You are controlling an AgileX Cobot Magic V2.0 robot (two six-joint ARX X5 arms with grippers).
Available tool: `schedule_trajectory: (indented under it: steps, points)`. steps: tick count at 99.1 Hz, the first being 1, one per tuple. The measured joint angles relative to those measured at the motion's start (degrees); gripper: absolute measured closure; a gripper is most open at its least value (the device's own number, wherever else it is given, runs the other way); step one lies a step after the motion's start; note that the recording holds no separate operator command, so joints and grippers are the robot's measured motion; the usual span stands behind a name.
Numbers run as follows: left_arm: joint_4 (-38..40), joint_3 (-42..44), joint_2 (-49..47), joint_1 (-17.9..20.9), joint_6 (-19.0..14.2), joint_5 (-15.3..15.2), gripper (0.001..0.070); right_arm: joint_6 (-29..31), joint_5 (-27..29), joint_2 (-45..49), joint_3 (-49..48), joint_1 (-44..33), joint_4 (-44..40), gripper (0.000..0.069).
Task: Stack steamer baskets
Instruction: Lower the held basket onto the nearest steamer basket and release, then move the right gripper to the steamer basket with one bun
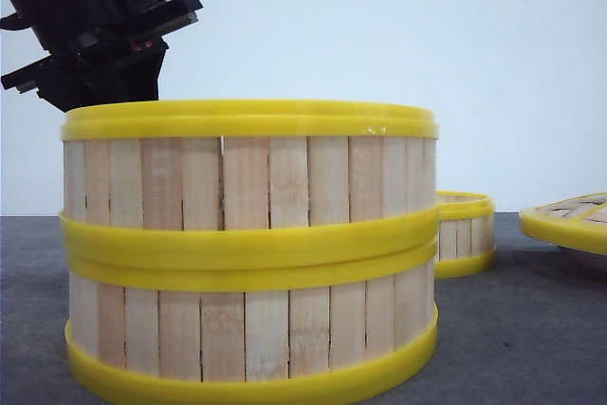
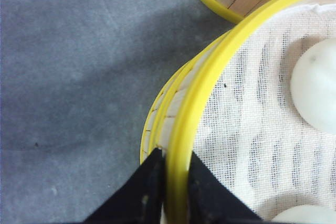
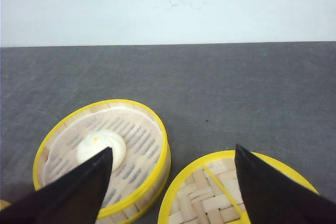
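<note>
Closest to us on the grey surface [image 1: 531, 329], two steamer baskets stand stacked, the top basket [image 1: 247, 163] seated squarely on the bottom basket [image 1: 247, 329], their thick yellow rings meeting in a double band. Both show walls of pale upright bamboo slats, and together they fill most of the front view and hide much of what lies behind. Our left gripper [image 2: 177, 182] comes down at the stack's far left edge, its black fingers [image 2: 144, 192] pinched on the top basket's yellow rim, one inside and one outside. Within that basket we see a white mesh liner [image 2: 252, 129] and two pale buns [image 2: 317, 85]. Farther back to the right sits the third basket [image 1: 465, 232], alone on the surface, with its own liner and a bun [image 3: 101, 147] marked by an orange dot. Just beside it rests a flat woven lid [image 1: 569, 218] with a yellow rim. Our right gripper [image 3: 170, 192] hangs above these two, jaws spread wide and holding nothing.
</note>
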Motion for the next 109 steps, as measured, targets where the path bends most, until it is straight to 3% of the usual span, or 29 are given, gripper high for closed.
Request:
schedule_trajectory:
  steps: [45, 64, 81, 95, 109]
  points:
    - [0.61, 0.0, 1.29, 0.0, -0.22, -0.33, 0.0671, 0.02, 0.0, 0.0, 0.0, 0.0, -0.15, 0.0232]
    - [1.66, 0.0, 1.29, 0.0, -0.7, 0.04, 0.0506, 0.02, 0.0, 0.0, 0.0, 0.0, -0.15, 0.0232]
    - [3.41, 0.0, 1.27, 0.0, -0.83, 0.04, 0.0467, 0.04, -0.48, 0.0, 0.0, 0.0, -0.17, 0.0232]
    - [5.46, 0.0, -1.2, 0.0, -0.85, 0.07, 0.0473, 0.81, -4.48, 1.51, 0.0, 0.0, -0.04, 0.0232]
    - [8.98, 0.0, -9.73, 0.0, -0.83, -1.25, 0.048, 2.56, -10.23, 6.73, 0.0, 0.0, 0.07, 0.0232]
